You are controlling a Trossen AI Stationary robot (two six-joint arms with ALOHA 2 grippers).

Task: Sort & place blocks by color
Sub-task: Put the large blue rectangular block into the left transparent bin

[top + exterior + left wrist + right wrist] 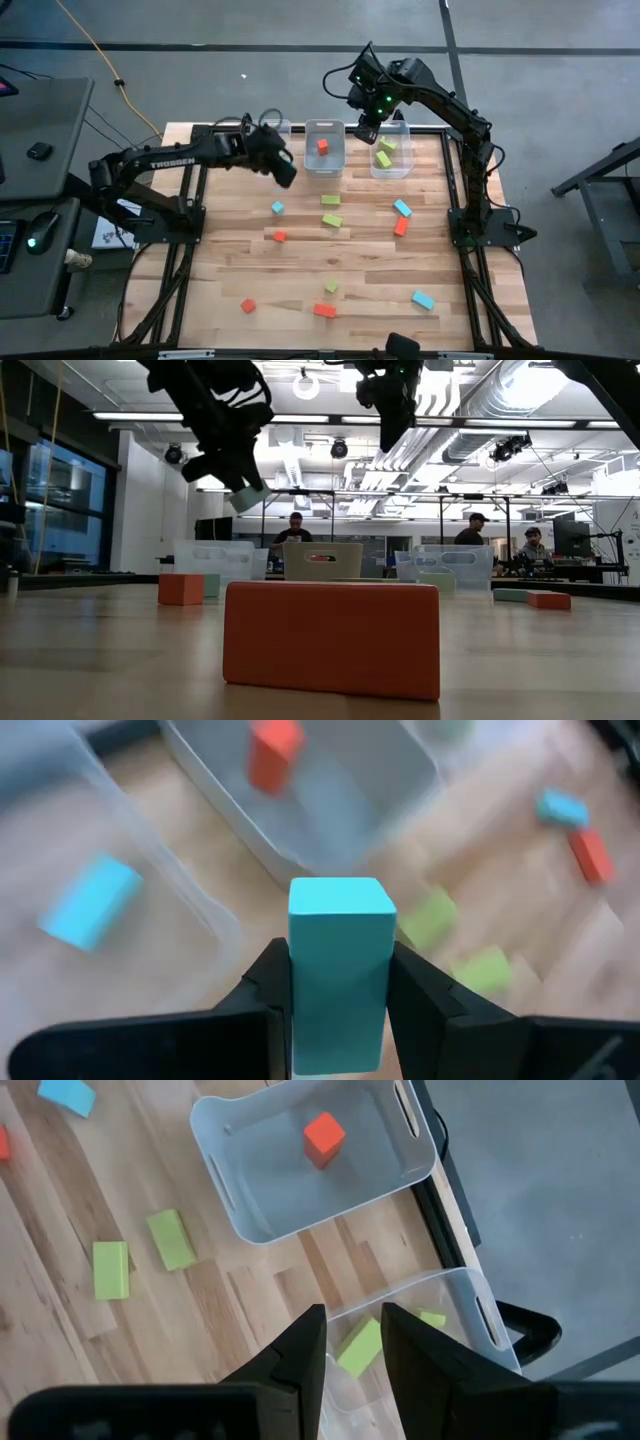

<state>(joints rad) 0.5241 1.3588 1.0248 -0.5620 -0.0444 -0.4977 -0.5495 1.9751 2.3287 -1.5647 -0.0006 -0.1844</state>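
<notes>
Two fingers of the left gripper (338, 1010) pinch a light blue block (337, 970) upright, raised by the far-left bin (276, 128) — right gripper (352, 1345), jaws slightly parted, hovers over the right bin (404, 165) holding green blocks (384, 152).

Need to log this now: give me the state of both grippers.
Left gripper: shut on a light blue block, near the bins.
Right gripper: open, holding nothing, above the bin with green blocks.
</notes>
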